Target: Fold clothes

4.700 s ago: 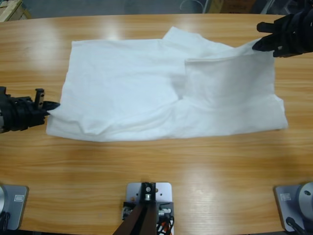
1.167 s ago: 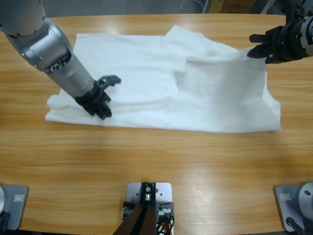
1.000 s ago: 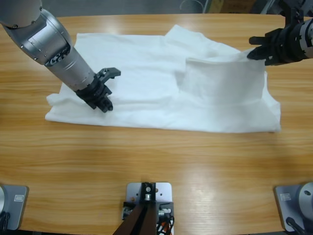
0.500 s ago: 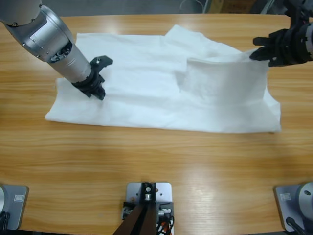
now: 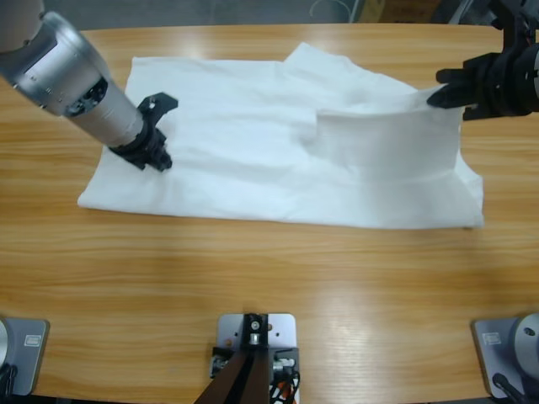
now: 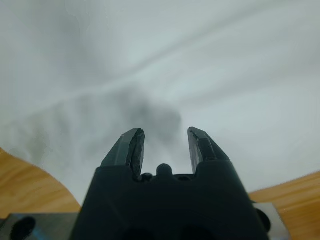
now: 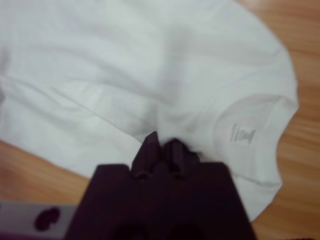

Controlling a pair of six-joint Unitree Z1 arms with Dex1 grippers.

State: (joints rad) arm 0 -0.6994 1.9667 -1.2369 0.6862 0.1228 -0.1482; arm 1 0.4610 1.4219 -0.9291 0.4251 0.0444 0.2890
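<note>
1. Your T-shirt [image 5: 278, 151] lies spread across the middle of the wooden bench [image 5: 269, 295], its collar [image 7: 250, 145] and neck label in the right wrist view.
2. Your left gripper [image 5: 154, 135] hangs over the shirt's 9 o'clock end, fingers [image 6: 131, 145] parted, gripping nothing.
3. Your right gripper [image 5: 446, 88] at 2 o'clock pinches a raised fold of the shirt, fingers closed on it.
4. Since half a second ago, your left gripper has drawn back toward 9 o'clock; the right still holds the fold.
</note>
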